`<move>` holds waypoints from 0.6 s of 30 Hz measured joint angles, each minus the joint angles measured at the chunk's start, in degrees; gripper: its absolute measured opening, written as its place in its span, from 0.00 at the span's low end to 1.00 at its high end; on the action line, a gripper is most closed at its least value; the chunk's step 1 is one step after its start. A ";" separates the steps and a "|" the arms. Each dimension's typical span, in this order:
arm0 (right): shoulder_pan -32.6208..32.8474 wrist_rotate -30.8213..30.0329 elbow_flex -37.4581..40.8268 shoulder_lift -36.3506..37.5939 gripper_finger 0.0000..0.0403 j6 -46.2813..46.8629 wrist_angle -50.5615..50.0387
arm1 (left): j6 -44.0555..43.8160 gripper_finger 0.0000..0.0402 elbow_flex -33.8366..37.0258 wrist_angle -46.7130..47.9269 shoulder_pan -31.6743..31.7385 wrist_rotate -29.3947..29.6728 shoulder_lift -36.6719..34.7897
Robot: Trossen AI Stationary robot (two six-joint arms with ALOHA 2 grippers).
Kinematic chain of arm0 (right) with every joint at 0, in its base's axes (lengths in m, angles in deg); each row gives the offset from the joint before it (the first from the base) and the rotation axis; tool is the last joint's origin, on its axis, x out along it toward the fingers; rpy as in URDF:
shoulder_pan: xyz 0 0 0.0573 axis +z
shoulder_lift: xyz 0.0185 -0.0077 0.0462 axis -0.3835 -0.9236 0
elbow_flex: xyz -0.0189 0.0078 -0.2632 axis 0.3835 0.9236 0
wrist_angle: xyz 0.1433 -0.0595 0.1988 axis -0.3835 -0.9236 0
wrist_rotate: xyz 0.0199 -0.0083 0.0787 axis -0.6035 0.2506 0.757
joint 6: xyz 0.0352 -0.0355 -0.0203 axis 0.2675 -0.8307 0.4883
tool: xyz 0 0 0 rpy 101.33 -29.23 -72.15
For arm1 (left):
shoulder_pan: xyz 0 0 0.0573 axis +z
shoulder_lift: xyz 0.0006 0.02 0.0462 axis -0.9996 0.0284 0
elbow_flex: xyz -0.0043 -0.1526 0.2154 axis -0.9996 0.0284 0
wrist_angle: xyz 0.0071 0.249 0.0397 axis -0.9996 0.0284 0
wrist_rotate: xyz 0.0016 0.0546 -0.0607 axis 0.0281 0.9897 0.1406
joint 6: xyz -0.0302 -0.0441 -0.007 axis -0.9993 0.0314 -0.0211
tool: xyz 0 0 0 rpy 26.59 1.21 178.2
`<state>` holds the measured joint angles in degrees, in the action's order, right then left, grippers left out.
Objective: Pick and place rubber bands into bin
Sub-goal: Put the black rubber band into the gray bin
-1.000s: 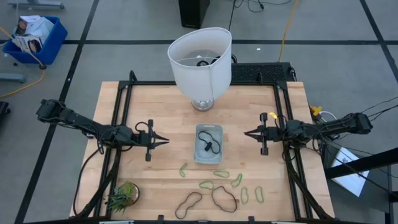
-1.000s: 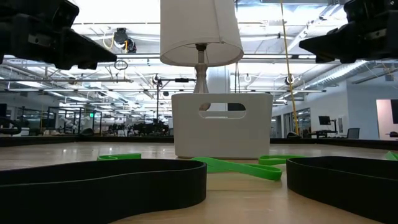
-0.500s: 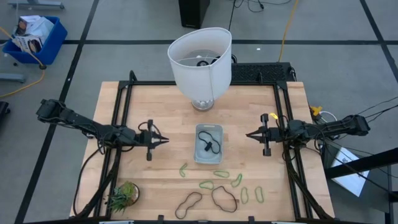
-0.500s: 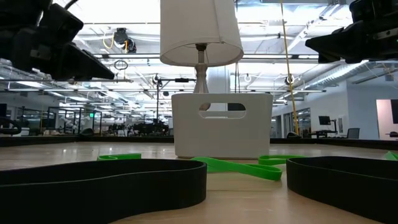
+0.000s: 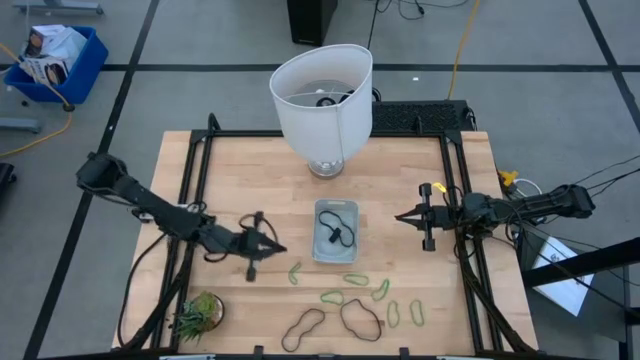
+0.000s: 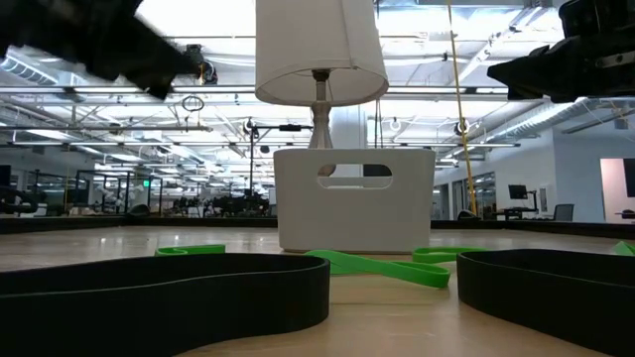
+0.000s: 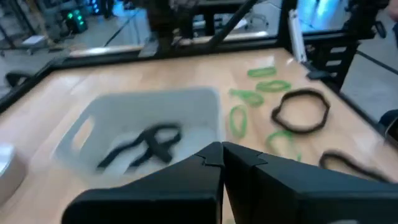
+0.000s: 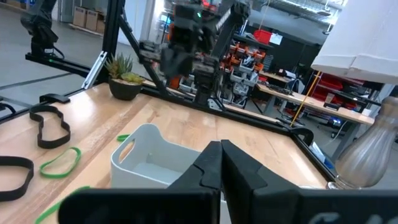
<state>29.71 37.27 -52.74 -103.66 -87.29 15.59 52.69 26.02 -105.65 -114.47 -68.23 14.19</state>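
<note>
The pale-blue bin point(image 5: 335, 231) stands on its base at the table's middle, with one dark rubber band point(image 5: 340, 236) lying in it. Several light-green bands point(image 5: 356, 279) and two dark wavy bands point(image 5: 360, 319) lie flat on the wood near the front edge. My left gripper point(image 5: 281, 249) is shut and empty, above the table just left of the bin, near a green band point(image 5: 295, 272). My right gripper point(image 5: 398, 217) is shut and empty, to the right of the bin. The left wrist view shows the bin point(image 7: 143, 134) and bands point(image 7: 301, 112) beyond the shut fingers.
A white lampshade on a clear base point(image 5: 322, 100) stands at the far middle, behind the bin. A spiky green plant point(image 5: 198, 313) sits at the near left corner. Black frame rails point(image 5: 195, 180) run along the table's left and right sides.
My left gripper has swung toward the table's near edge and a little to the right, closer to the bin's near left corner and the green bands, and has closed. The bands and the bin lie as before.
</note>
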 joint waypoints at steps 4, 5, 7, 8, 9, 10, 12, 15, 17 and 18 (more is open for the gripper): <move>0.00 0.00 0.00 0.00 0.00 -0.04 -0.02 | -0.12 0.01 -10.23 2.97 -2.18 0.43 9.38; 0.00 -0.01 0.00 -0.01 0.00 0.05 -0.05 | -0.73 0.01 -12.68 4.60 -2.95 0.81 11.82; 0.00 0.00 0.00 0.00 0.00 0.14 -0.20 | -4.03 0.01 -17.76 9.40 -4.49 2.13 16.03; 0.00 0.00 0.00 0.00 0.00 0.13 -0.52 | -6.54 0.01 -20.40 12.16 -5.16 2.28 17.96; 0.00 0.00 0.00 -0.02 0.00 0.14 -0.87 | -9.47 0.01 -23.24 15.41 -5.76 2.32 19.96; 0.00 0.01 0.00 -0.02 0.00 0.14 -1.16 | -12.78 0.01 -25.88 18.69 -6.45 2.42 21.83; 0.00 0.00 0.00 0.00 0.00 0.30 -1.60 | -18.77 0.01 -31.10 25.09 -7.85 2.39 25.61; 0.00 0.03 0.01 -0.02 0.00 0.29 -2.28 | -26.78 0.01 -39.19 33.74 -9.90 0.91 30.81; 0.00 0.03 0.00 0.00 0.00 0.71 -2.49 | -30.97 0.02 -44.03 38.79 -11.13 0.56 33.65; 0.00 0.03 0.00 0.00 0.00 1.25 -2.57 | -33.02 0.04 -46.26 41.02 -11.64 0.31 35.09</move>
<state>29.71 37.29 -52.74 -103.66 -86.04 13.02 19.67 -20.25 -64.63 -126.11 -67.92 49.28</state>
